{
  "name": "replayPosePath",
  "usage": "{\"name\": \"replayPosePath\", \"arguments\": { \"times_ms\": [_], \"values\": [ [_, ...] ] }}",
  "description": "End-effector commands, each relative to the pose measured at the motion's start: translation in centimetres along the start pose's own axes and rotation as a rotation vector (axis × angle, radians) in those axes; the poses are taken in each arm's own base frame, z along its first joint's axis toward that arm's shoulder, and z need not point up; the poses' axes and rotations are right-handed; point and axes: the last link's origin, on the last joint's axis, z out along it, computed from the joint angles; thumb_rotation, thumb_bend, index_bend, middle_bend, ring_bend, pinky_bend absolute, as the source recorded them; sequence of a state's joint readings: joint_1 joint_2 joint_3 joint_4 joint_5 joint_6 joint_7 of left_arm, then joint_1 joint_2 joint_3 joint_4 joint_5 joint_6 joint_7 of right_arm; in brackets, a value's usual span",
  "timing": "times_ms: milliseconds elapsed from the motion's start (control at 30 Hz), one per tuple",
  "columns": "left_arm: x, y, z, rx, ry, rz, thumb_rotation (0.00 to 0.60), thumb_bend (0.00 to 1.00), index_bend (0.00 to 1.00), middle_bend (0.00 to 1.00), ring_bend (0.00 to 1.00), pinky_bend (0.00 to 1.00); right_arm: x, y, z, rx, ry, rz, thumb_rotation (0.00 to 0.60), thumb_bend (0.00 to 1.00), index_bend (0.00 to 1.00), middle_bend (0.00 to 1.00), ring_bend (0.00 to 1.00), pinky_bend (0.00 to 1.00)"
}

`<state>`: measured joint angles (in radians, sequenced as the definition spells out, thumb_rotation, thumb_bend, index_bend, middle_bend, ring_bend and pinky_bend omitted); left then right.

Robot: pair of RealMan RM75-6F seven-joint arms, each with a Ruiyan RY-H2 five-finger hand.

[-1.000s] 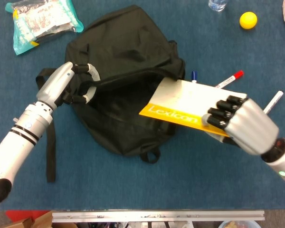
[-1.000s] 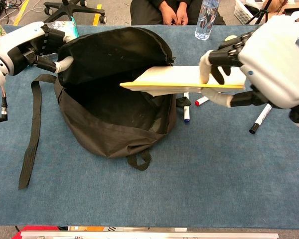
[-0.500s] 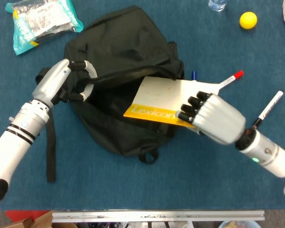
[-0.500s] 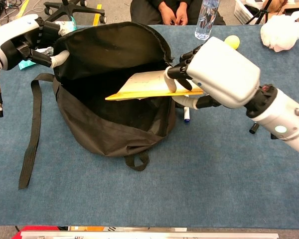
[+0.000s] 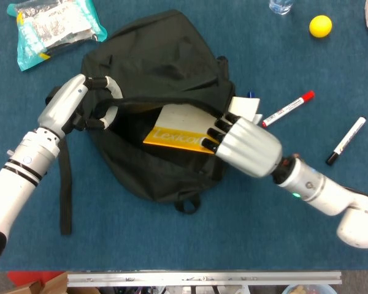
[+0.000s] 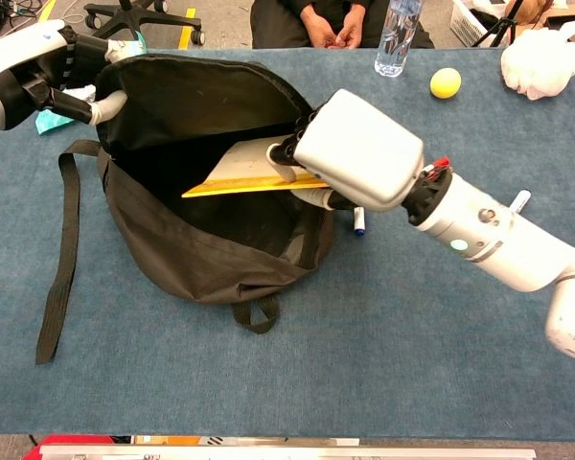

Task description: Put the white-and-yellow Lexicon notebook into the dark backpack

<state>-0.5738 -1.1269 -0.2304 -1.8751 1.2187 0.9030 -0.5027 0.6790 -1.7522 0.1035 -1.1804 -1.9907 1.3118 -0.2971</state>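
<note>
The dark backpack [image 5: 165, 67] [image 6: 201, 240] lies on the blue table with its mouth held wide. My left hand [image 5: 80, 107] [image 6: 43, 72] grips the upper rim of the opening at the left and lifts it. The white-and-yellow Lexicon notebook [image 5: 175, 128] [image 6: 244, 172] is tilted, its leading half inside the bag's mouth. My right hand [image 5: 242, 144] [image 6: 355, 149] holds the notebook's trailing end at the right edge of the opening, fingers over the top face.
A red-capped marker [image 5: 288, 107] and a black-capped marker [image 5: 345, 141] lie right of the bag. A yellow ball [image 5: 320, 26] [image 6: 445, 82], a water bottle [image 6: 399, 34] and a snack packet [image 5: 55, 24] sit at the back. A loose strap [image 6: 62, 259] trails left.
My right hand has carried the notebook leftward and down into the bag's mouth. My left hand has raised the rim slightly, widening the opening.
</note>
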Motion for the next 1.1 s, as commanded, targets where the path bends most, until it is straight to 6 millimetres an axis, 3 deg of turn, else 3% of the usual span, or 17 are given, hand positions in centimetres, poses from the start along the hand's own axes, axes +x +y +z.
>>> {"name": "replayPosePath", "arguments": {
  "times_ms": [33,500,900,1100],
  "values": [
    [0.0,0.1,0.0,-0.002,-0.003,0.001,0.600,0.49,0.80,0.49,0.36,0.27,-0.6,-0.6,0.8,0.011,-0.002,-0.003,0.600,0.27,0.79,0.78,0.69,0.79],
    [-0.3,1.3,0.0,-0.013,-0.012,-0.007,0.600,0.49,0.80,0.49,0.36,0.27,-2.3,-2.5,2.5,0.050,-0.029,-0.006,0.600,0.27,0.79,0.78,0.69,0.79],
    [-0.2,1.3,-0.7,0.002,-0.029,-0.007,0.600,0.49,0.80,0.49,0.36,0.27,-3.1,-0.9,3.4,-0.032,-0.017,-0.086,0.600,0.27,0.79,0.79,0.69,0.79],
    [-0.3,1.2,-0.9,0.009,-0.040,-0.021,0.600,0.49,0.80,0.49,0.36,0.27,-3.0,-1.0,4.1,-0.055,0.010,-0.109,0.600,0.27,0.79,0.79,0.70,0.79]
  ]
}}
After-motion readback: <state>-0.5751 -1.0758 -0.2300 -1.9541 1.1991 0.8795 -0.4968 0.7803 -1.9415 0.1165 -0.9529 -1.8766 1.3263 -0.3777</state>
